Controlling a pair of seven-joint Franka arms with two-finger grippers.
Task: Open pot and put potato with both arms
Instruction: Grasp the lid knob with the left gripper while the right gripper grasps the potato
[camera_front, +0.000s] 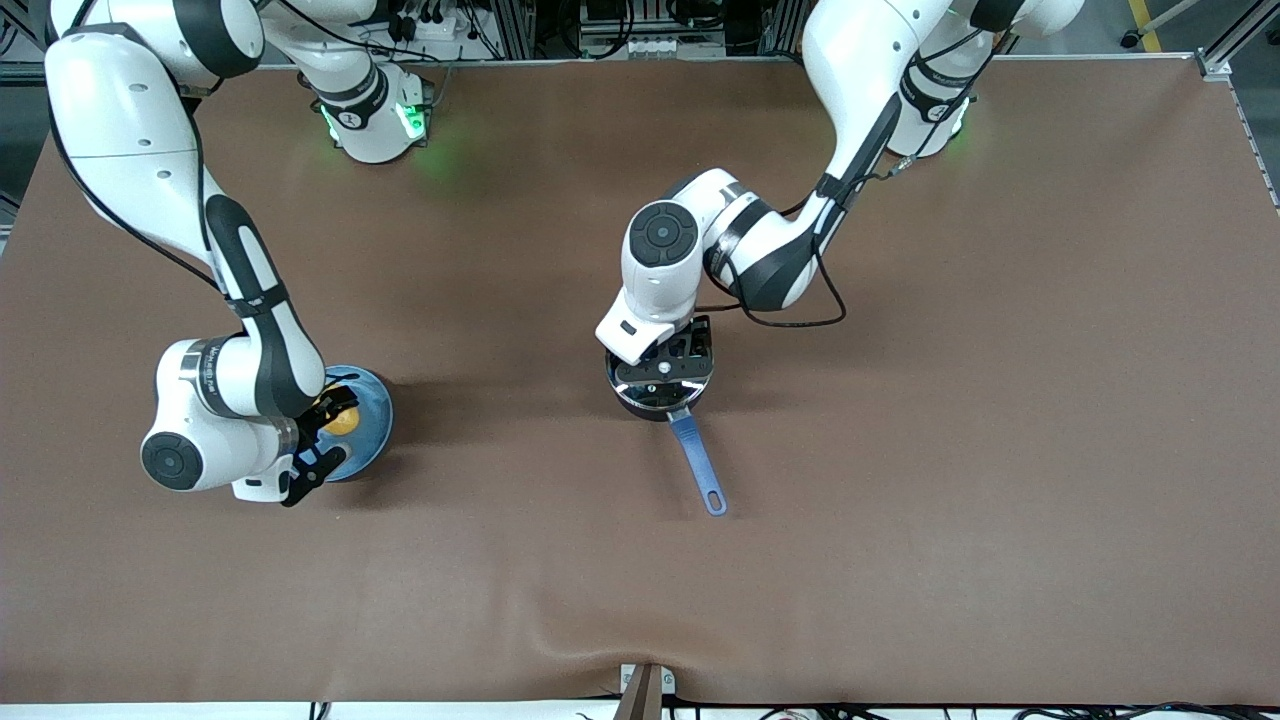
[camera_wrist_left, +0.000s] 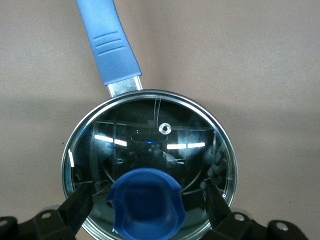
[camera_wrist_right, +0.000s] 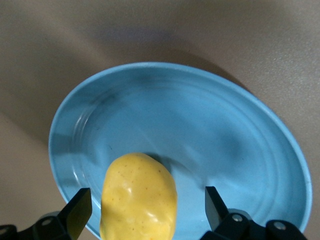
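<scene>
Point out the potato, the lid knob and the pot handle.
potato (camera_wrist_right: 139, 197), right wrist view, middle of its skin.
lid knob (camera_wrist_left: 146, 205), left wrist view, its blue top.
pot handle (camera_front: 697, 462), front view, mid-length of the blue grip.

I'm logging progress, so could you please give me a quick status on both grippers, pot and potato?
Left gripper open, straddling lid knob; lid on pot. Right gripper open around potato on blue plate. No obstruction visible.

I am working in a robotics lab, not a kitchen. The table (camera_front: 900, 500) is one wide bench under a plain brown cover, and two arms (camera_front: 250, 320) are bolted along its edge on green-lit bases (camera_front: 375, 125). Aluminium framing (camera_front: 1235, 35), cables (camera_front: 440, 25) and power strips crowd the floor past them.
</scene>
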